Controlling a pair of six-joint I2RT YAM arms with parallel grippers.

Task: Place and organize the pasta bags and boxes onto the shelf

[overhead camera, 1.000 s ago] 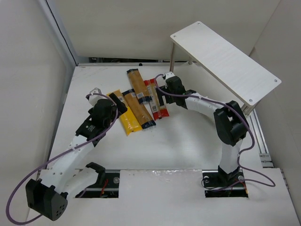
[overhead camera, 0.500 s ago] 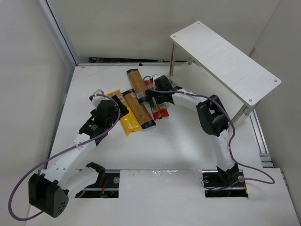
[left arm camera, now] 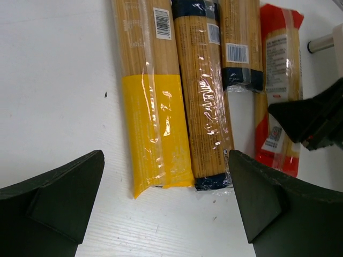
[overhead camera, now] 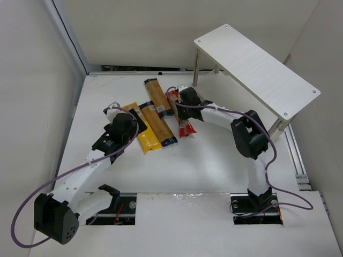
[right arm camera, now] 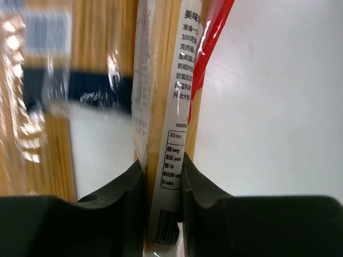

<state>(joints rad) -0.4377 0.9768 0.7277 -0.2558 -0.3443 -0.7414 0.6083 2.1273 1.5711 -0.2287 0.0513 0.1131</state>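
Slim red-and-white pack (right arm camera: 172,107), glossy crinkled film, pinched in right claw (right arm camera: 161,178).

The shelf (overhead camera: 257,67) is standing with its board top lying open from above. Its thin metal legs (overhead camera: 195,64) are fencing the space beneath it. Left of the shelf, the right arm (overhead camera: 221,114) is stretching low across the table (overhead camera: 203,160), blocking a sideways pass. Further left of the shelf, the spaghetti packs (overhead camera: 158,115) are lying pressed together, leaving one narrow gap beside the red-and-white pack (left arm camera: 278,59).
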